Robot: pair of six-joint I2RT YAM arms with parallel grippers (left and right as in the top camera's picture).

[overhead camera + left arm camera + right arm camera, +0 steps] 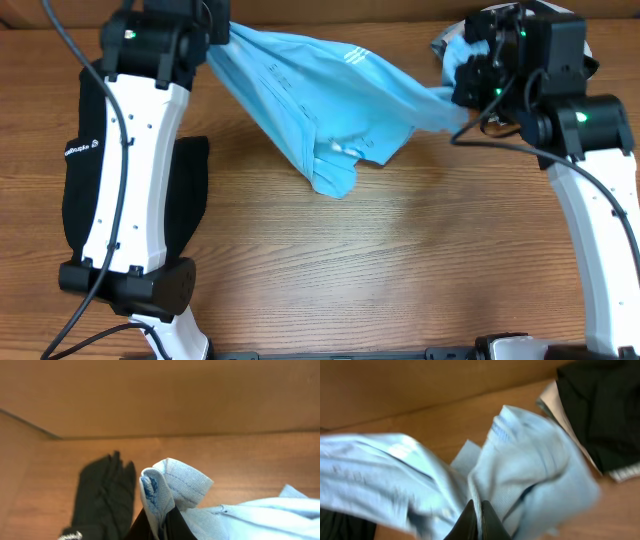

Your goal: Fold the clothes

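The light blue T-shirt (320, 100) hangs stretched between my two grippers above the far part of the table, its lower end drooping onto the wood. My left gripper (222, 35) is shut on one bunched corner of the T-shirt (172, 485), the dark fingers (161, 527) pinching the cloth. My right gripper (462, 92) is shut on the other end (530, 460), fingers (478, 522) closed on a fold. The black garment (75, 180) with a small white logo lies flat at the left under my left arm; it also shows in the left wrist view (102, 495).
Another dark garment with a white edge (600, 415) lies at the far right corner beside my right gripper. A brown wall (160, 395) runs along the table's far edge. Bare wood (380, 260) fills the middle and front.
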